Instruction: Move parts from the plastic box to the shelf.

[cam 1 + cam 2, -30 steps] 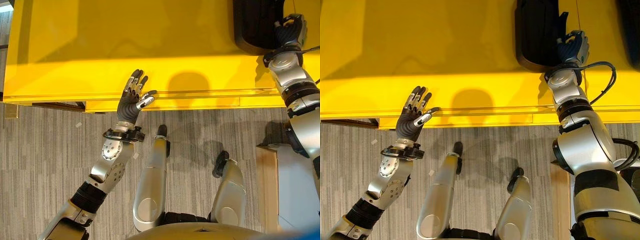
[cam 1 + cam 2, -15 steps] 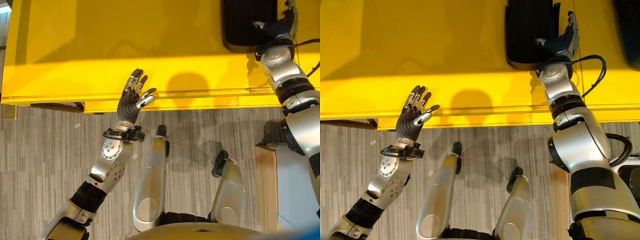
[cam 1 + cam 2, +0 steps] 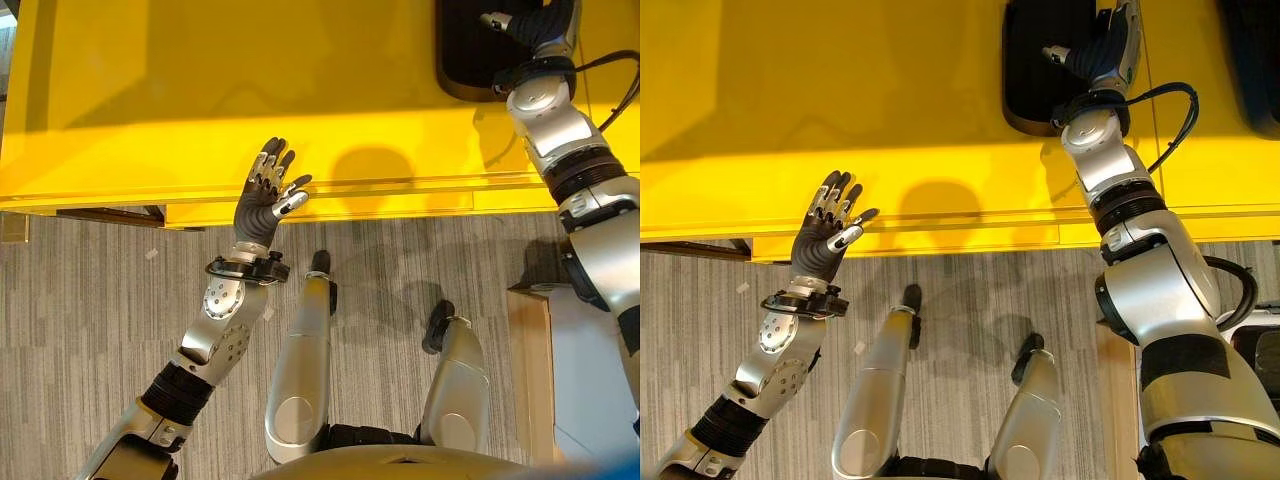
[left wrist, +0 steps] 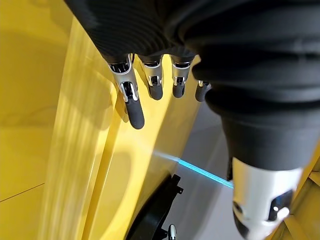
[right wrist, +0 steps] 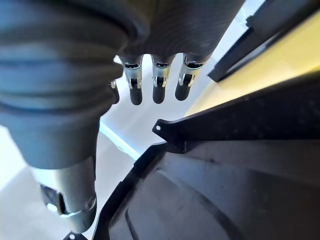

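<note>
Black part [image 3: 1045, 65], a flat ribbed panel with rounded corners, lies on the glossy yellow shelf [image 3: 200, 90] at 1 o'clock, long axis running 12 to 6. Right hand [image 3: 1105, 45] hovers over its right edge, fingers straight. Left hand [image 3: 268, 195] hovers spread wide over the shelf's front edge, bare yellow ahead.

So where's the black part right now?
The black part lies on the yellow shelf, far on the robot's right side in the eye views, with the right hand at its right edge.
</note>
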`<state>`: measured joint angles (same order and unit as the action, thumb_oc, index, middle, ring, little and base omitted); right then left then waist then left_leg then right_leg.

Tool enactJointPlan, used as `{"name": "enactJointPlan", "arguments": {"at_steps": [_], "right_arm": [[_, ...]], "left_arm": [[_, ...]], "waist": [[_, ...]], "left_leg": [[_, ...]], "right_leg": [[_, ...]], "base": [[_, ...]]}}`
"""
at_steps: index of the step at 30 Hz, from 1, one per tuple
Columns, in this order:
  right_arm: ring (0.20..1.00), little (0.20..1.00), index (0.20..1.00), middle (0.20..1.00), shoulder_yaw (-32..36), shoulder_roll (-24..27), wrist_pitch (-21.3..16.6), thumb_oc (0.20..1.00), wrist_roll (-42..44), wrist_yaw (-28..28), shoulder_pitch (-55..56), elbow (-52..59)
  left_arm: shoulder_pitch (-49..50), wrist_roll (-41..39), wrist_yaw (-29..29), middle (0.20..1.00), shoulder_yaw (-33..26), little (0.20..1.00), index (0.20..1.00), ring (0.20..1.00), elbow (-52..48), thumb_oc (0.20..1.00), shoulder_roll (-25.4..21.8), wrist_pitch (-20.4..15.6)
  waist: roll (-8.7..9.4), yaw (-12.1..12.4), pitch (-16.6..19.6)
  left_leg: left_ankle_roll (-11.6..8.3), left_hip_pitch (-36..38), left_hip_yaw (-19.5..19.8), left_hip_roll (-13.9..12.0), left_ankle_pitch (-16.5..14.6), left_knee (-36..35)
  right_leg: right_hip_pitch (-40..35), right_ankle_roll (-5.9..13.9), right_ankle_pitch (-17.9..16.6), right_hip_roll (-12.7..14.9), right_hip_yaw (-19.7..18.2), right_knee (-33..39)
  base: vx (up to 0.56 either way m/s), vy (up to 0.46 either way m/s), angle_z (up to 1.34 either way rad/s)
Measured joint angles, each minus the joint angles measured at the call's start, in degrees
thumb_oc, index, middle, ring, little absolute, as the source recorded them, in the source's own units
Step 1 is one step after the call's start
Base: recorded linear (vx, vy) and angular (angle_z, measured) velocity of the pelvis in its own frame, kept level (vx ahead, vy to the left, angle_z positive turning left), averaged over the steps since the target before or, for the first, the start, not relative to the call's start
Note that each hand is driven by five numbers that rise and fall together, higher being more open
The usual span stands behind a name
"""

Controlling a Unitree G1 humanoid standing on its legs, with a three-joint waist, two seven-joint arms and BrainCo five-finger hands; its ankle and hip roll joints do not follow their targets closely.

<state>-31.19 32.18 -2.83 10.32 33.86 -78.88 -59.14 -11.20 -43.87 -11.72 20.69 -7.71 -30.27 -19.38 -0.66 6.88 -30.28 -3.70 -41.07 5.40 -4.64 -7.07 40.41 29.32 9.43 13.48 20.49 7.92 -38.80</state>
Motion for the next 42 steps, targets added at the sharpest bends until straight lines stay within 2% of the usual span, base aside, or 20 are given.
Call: {"name": "enactJointPlan", "arguments": {"at_steps": [7, 14, 19, 25, 29, 38, 42], "right_arm": [[1.0, 1.0, 1.0, 1.0, -1.0, 0.5, 0.2, 1.0, -1.7, 0.1, -0.1, 3.3], [1.0, 1.0, 1.0, 1.0, -0.8, 3.1, 0.1, 1.0, -5.1, 0.3, 0.0, 15.3], [1.0, 1.0, 1.0, 1.0, 4.0, 3.1, -0.5, 1.0, -5.6, 0.6, 3.2, 26.5], [1.0, 1.0, 1.0, 1.0, 8.4, 2.4, -1.8, 1.0, -6.8, 0.6, 11.6, 38.1], [1.0, 1.0, 1.0, 1.0, 12.3, 1.5, -3.4, 1.0, -7.4, -0.3, 22.7, 48.4], [1.0, 1.0, 1.0, 1.0, 16.2, -3.1, -6.7, 1.0, -7.2, -4.9, 40.8, 62.8], [1.0, 1.0, 1.0, 1.0, 17.0, -4.1, -7.6, 1.0, -7.1, -6.7, 46.4, 64.8]], "left_arm": [[1.0, 0.0, 0.1, 1.0, -1.8, 1.0, 1.0, 1.0, 0.0, 1.0, -0.2, -0.2], [1.3, 0.0, 0.1, 1.0, -2.4, 1.0, 1.0, 1.0, 0.0, 1.0, -0.3, -0.5], [1.3, 0.0, 0.1, 1.0, -2.6, 1.0, 1.0, 1.0, 0.0, 1.0, -0.3, -0.3], [1.7, 0.1, 0.1, 1.0, -3.2, 1.0, 1.0, 1.0, 0.0, 1.0, -0.2, 0.0], [2.3, 0.3, 0.1, 1.0, -3.8, 1.0, 1.0, 1.0, 0.0, 1.0, -0.2, 0.3], [2.4, 2.1, -0.1, 1.0, -5.0, 1.0, 1.0, 1.0, 0.1, 1.0, 0.6, 1.2], [2.2, 3.0, -0.3, 1.0, -6.1, 1.0, 1.0, 1.0, -0.1, 1.0, 0.8, 1.2]], "waist": [[0.81, -1.0, -0.3], [1.05, -1.5, -0.4], [1.53, -1.6, -0.6], [2.13, -2.4, -0.6], [2.31, -2.9, -0.6], [2.49, -4.1, -0.6], [2.57, -5.2, -0.6]], "left_leg": [[-0.04, 0.1, 0.0, -0.3, 0.0, 0.0], [0.04, 0.3, -0.4, -0.4, -0.1, 0.0], [0.32, 0.8, -0.6, -0.7, -0.2, -0.1], [0.32, 1.4, -0.7, -0.6, -0.3, -0.1], [0.33, 2.2, -1.0, -0.8, -0.4, -0.3], [0.01, 3.6, -1.6, -1.9, -0.9, -0.5], [-0.18, 4.5, -1.9, -2.4, -0.8, -1.3]], "right_leg": [[0.1, -0.05, 0.0, -0.3, -0.1, -0.1], [0.1, -0.15, -0.3, -0.5, -0.7, 0.2], [-0.1, -0.28, -0.4, -0.6, -0.9, 0.2], [-0.6, -0.33, -0.4, -0.6, -0.9, 0.3], [-1.2, -0.38, -0.5, -0.6, -1.2, 0.5], [-1.9, -0.48, -0.4, -1.6, -1.8, 0.6], [-2.0, -0.5, -0.4, -2.3, -2.3, 0.6]], "base": [[0.0, 0.0, 0.0], [0.0, -0.003, -0.02], [0.0, -0.006, -0.03], [0.0, 0.0, 0.0], [-0.01, -0.008, -0.02], [0.0, -0.018, -0.06], [-0.01, -0.013, -0.1]]}}
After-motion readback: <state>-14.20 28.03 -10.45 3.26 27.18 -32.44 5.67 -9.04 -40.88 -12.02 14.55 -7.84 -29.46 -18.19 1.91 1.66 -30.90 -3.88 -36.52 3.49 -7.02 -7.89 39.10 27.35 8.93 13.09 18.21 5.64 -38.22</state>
